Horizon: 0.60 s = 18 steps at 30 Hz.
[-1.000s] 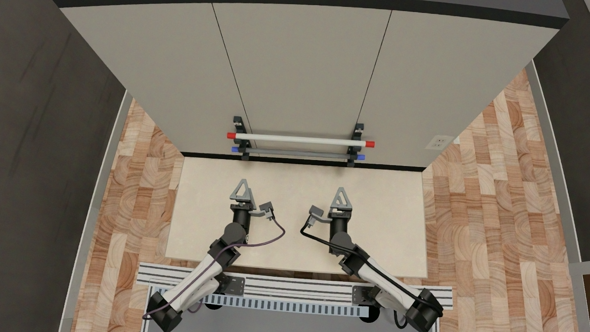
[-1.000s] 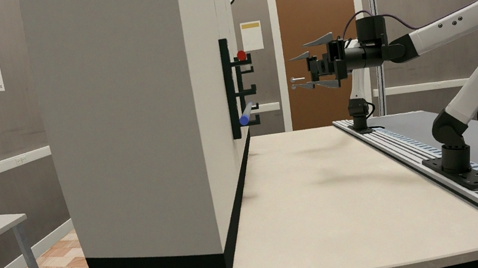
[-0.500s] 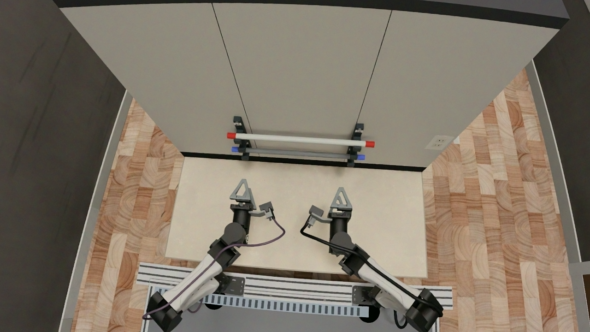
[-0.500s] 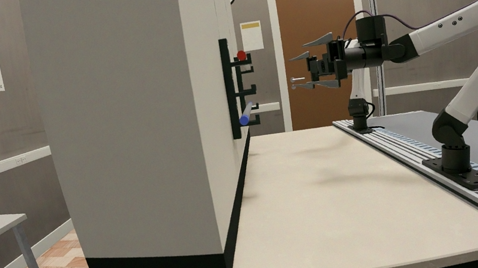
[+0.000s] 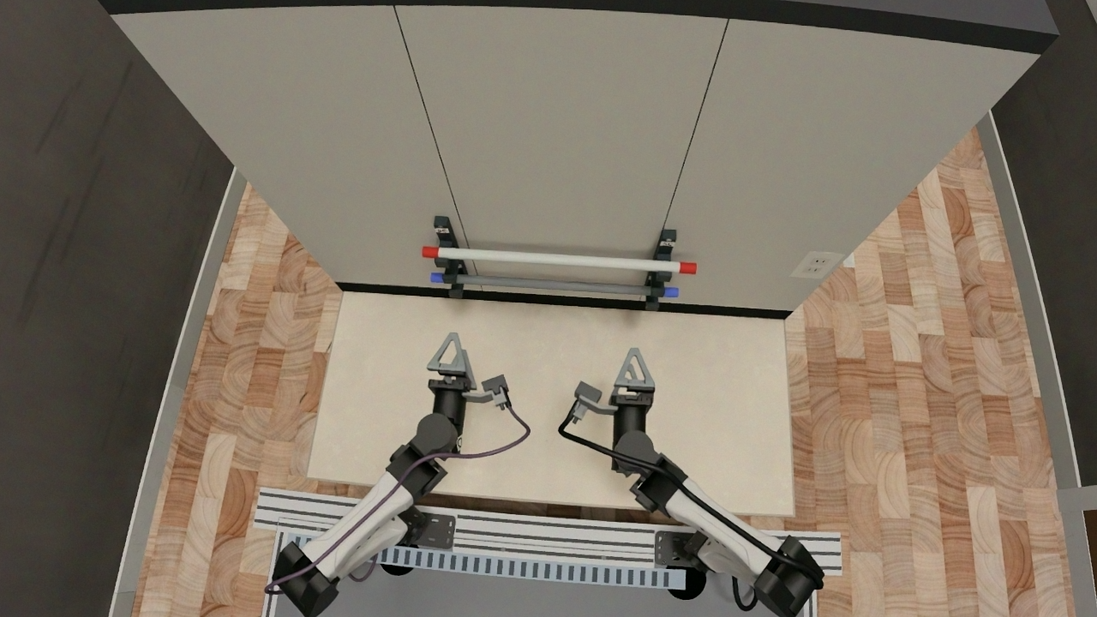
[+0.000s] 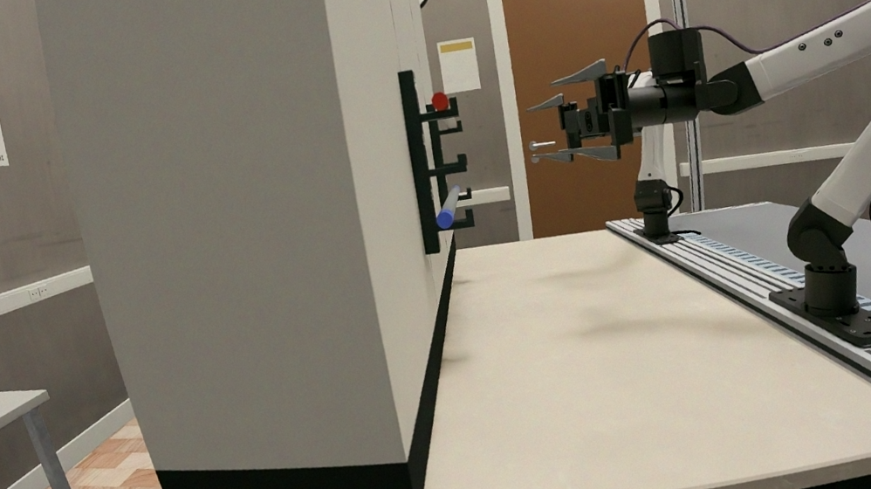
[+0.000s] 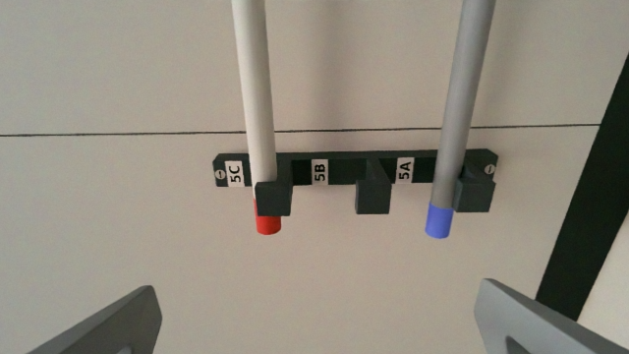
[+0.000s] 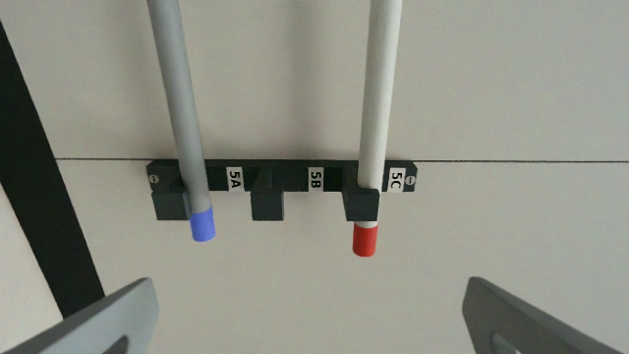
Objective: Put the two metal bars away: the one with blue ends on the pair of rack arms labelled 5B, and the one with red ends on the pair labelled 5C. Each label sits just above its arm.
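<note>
The white bar with red ends (image 5: 560,259) (image 6: 440,100) (image 7: 253,74) (image 8: 380,74) rests across the top pair of rack arms (image 7: 273,199) (image 8: 362,206), under the 5C labels. The grey bar with blue ends (image 5: 552,285) (image 6: 445,218) (image 7: 464,74) (image 8: 179,74) rests on the lowest pair (image 7: 474,197) (image 8: 170,206), under 5A. The middle pair (image 7: 372,198) (image 8: 267,205), under 5B, is empty. My left gripper (image 5: 453,335) (image 7: 317,297) and right gripper (image 5: 633,350) (image 8: 311,279) are open and empty, short of the rack, one facing each bracket.
The brackets are fixed to a tall pale cabinet front (image 5: 567,138) at the back of the table (image 6: 610,412). Both grippers hang above the table. A wall outlet (image 5: 817,264) is on the panel to the right. The arms stand on a metal rail (image 5: 552,533) along the front.
</note>
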Available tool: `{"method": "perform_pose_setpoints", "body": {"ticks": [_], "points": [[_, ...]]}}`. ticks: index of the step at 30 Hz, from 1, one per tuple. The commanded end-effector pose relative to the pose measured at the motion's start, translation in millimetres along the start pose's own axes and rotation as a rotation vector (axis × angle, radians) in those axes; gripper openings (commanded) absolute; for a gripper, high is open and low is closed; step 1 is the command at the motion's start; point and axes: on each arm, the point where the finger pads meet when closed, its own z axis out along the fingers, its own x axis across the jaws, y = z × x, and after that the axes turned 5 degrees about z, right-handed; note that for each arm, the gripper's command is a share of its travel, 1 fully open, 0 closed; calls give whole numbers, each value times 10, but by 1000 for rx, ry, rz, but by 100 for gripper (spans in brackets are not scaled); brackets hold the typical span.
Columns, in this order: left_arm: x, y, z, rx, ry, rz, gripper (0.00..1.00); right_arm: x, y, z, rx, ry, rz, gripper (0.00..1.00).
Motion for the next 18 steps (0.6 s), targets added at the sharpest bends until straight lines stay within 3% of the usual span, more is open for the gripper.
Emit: {"method": "perform_pose_setpoints", "body": {"ticks": [1,18], "points": [[0,-33,-19,1,4,2,100,-6,-40,9,5,-9,0,100],[-274,-10,294,1,4,2,100,267,-65,323,5,-9,0,100]]}}
